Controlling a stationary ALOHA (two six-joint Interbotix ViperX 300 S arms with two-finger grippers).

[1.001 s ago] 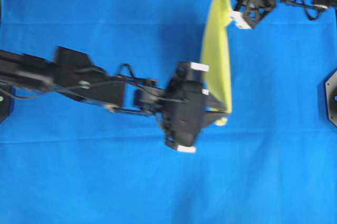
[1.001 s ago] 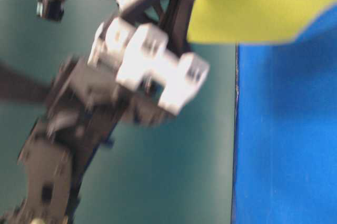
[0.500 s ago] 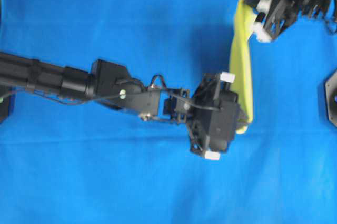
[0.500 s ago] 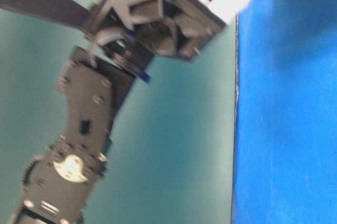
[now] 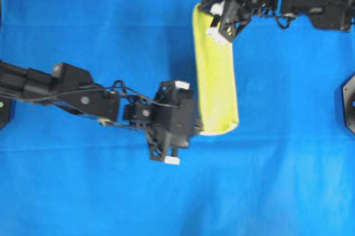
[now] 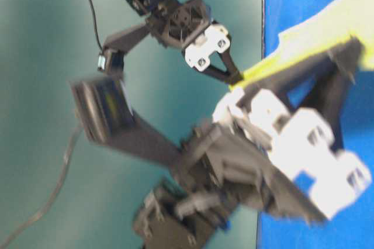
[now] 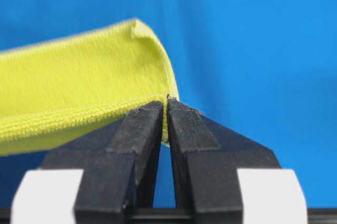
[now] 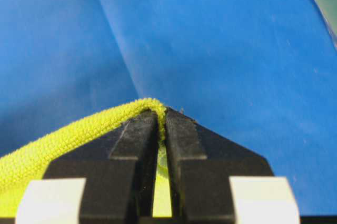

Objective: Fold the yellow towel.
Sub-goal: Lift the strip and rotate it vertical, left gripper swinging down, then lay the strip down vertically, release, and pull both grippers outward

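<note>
— Where was the yellow towel (image 5: 216, 81) when you looked?

— Stretched as a long, narrow band above the blue table cloth (image 5: 83, 191), strung between both arms.

— And the grippers?

— The left gripper (image 7: 165, 109) had its fingers pinched tight on the towel's near corner, hem caught between the black pads. The right gripper (image 8: 161, 116), at the far end, was clamped the same way on the opposite corner.

Left arm (image 5: 83, 97) stretched in from the left, gripper (image 7: 164, 109) clamped tight, fingers slanting down. Right arm (image 5: 310, 3) reaching in from the upper right, gripper (image 8: 161, 116) likewise pinched closed.
</note>
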